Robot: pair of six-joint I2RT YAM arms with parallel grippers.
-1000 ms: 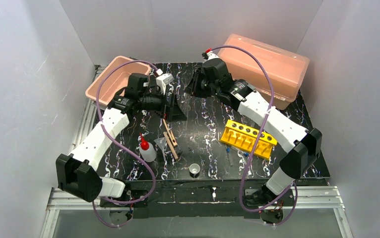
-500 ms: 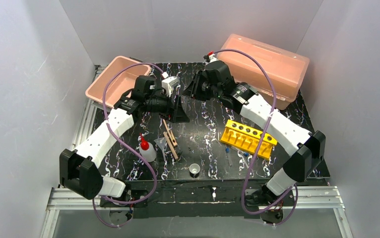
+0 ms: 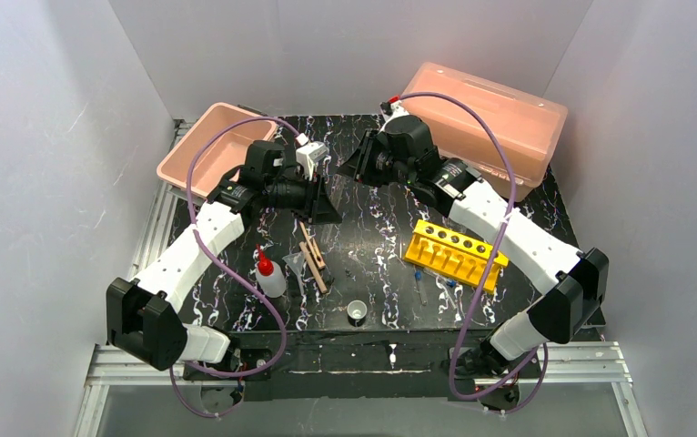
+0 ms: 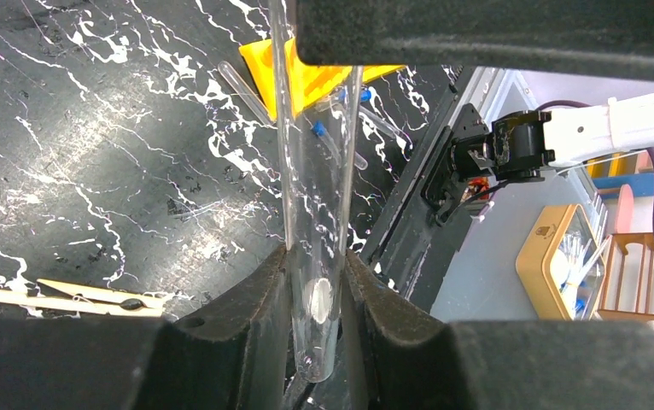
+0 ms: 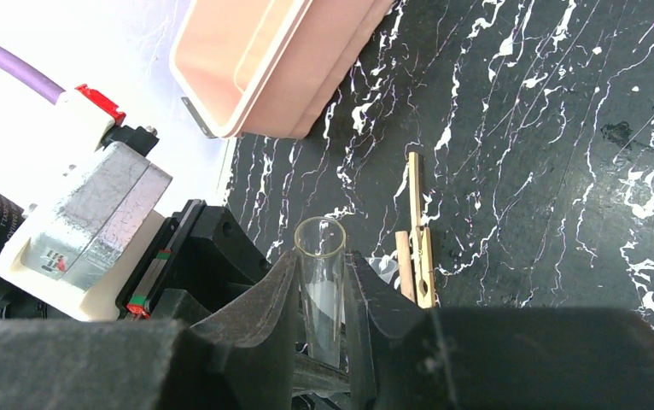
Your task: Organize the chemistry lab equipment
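A clear glass tube [image 4: 315, 213] hangs between both grippers above the back middle of the table. My left gripper [image 4: 317, 256] is shut on its rounded bottom end. My right gripper [image 5: 319, 260] is shut on the tube [image 5: 319, 286] just below its open mouth. In the top view the two grippers meet, left [image 3: 327, 193] and right [image 3: 354, 166]. On the table lie the wooden clamps [image 3: 312, 255], a squeeze bottle [image 3: 268, 276] with a red nozzle, a tiny white cup [image 3: 356, 311], the yellow rack [image 3: 454, 254] and blue-capped tubes [image 3: 449, 286].
An open pink tray [image 3: 201, 146] stands at the back left. A big pink lidded box [image 3: 490, 118] stands at the back right, behind the right arm. White walls close in three sides. The black marbled table [image 3: 372, 228] ends at a metal rail in front.
My left gripper has closed on the bottom end of the tube that the right gripper holds. The right arm has shifted slightly to the right.
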